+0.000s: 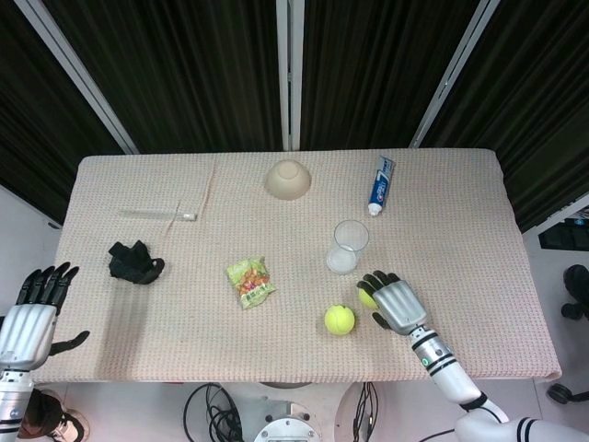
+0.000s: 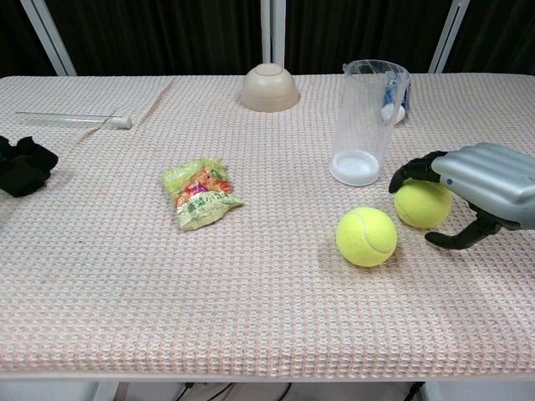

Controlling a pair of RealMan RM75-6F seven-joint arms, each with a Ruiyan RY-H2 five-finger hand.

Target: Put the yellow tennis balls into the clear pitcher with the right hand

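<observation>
Two yellow tennis balls lie on the tablecloth in front of the clear pitcher (image 1: 349, 247) (image 2: 368, 121), which stands upright. The left ball (image 1: 340, 319) (image 2: 366, 236) lies free. My right hand (image 1: 396, 302) (image 2: 481, 188) is over the right ball (image 1: 367, 297) (image 2: 420, 205). Its fingers (image 2: 414, 170) curve over the ball's top and far side. The thumb (image 2: 456, 238) stays off the ball, so the ball is not gripped. My left hand (image 1: 35, 313) hangs off the table's left edge with its fingers apart, holding nothing.
An upturned beige bowl (image 1: 288, 179) (image 2: 269, 87) and a toothpaste tube (image 1: 381, 184) lie at the back. A snack packet (image 1: 250, 281) (image 2: 199, 194) sits mid-table. A black cloth (image 1: 134, 261) and a clear tube (image 1: 156, 214) are on the left.
</observation>
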